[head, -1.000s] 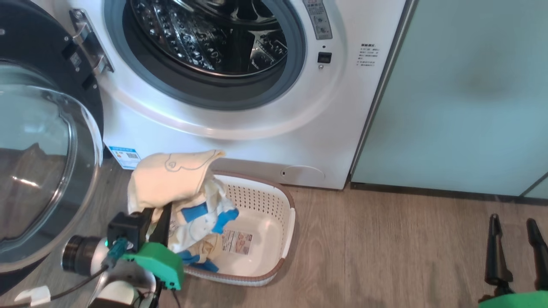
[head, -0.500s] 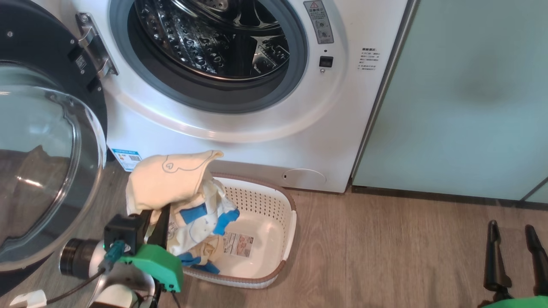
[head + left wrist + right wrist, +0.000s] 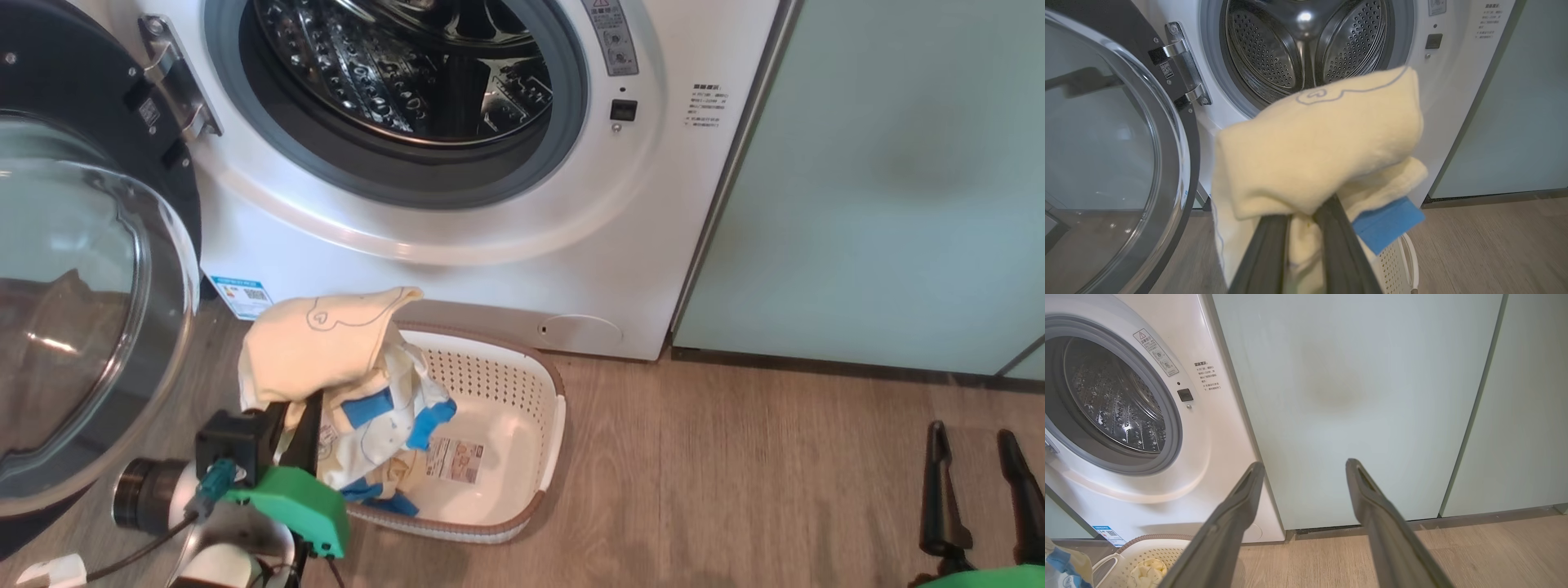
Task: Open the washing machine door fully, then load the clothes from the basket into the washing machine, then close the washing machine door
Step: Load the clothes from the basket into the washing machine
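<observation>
No wording legible anywhere. On the washing machine (image 3: pixel 457 278) front: grey sticker (image 3: pixel 1155 352) with a warning triangle, block of tiny print (image 3: pixel 707 104), blue energy sticker (image 3: pixel 242 296) bearing a QR code. On the basket (image 3: pixel 558 429) base: printed sticker (image 3: pixel 454 460), unreadable.

The head view looks forward and steeply down from above on the washing machine (image 3: pixel 506 278), the basket (image 3: pixel 490 367) at its foot and the pale green cabinet (image 3: pixel 882 180) beside it. The left wrist view sits lower and close, facing the drum (image 3: pixel 1265 53) almost straight on, past the clothes (image 3: pixel 1314 139) near its lens. The right wrist view, further right, faces the cabinet. All three share the drum opening.
</observation>
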Robot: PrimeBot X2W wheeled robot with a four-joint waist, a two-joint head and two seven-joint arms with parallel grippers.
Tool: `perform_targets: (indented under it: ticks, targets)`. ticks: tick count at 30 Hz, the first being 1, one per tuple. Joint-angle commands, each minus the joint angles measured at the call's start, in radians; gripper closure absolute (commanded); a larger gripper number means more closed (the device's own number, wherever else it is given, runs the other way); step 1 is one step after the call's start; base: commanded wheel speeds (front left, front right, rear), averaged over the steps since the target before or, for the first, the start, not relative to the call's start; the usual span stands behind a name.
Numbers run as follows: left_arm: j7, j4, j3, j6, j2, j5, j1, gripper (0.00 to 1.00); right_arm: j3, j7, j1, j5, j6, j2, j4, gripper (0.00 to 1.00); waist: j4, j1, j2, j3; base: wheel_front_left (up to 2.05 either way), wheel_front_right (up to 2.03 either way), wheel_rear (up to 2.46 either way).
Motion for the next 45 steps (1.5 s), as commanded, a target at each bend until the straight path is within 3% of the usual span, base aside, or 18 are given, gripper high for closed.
perform_targets:
  ticks: [1,20,34,45]
  targets:
    - [-0.006,-0.032,0.043,0.005,0.029,-0.001,-0.042,1.0,0.024,-0.004,-0.037,0.002,-0.003,-0.015,-0.026,0.0,-0.001,0.0,-0.0001,0.004,0.0,0.0,0.0]
    - [-0.026,0.012,0.019,-0.016,0.005,-0.013,-0.21,1.0,0.028,-0.006,-0.1,0.021,-0.003,-0.015,-0.045,0.0,-0.01,0.0,-0.0001,0.168,0.0,0.0,0.0]
    - [-0.008,0.16,0.023,-0.088,0.013,-0.045,-0.552,1.0,0.025,-0.007,-0.201,0.047,-0.003,-0.015,-0.085,0.0,-0.038,0.0,-0.0001,0.415,0.0,0.0,0.0]
    - [0.048,0.334,0.056,-0.146,0.073,-0.073,-0.817,1.0,0.056,-0.007,-0.269,0.079,-0.003,-0.015,-0.082,0.0,-0.102,0.0,-0.0001,0.528,0.0,0.0,0.0]
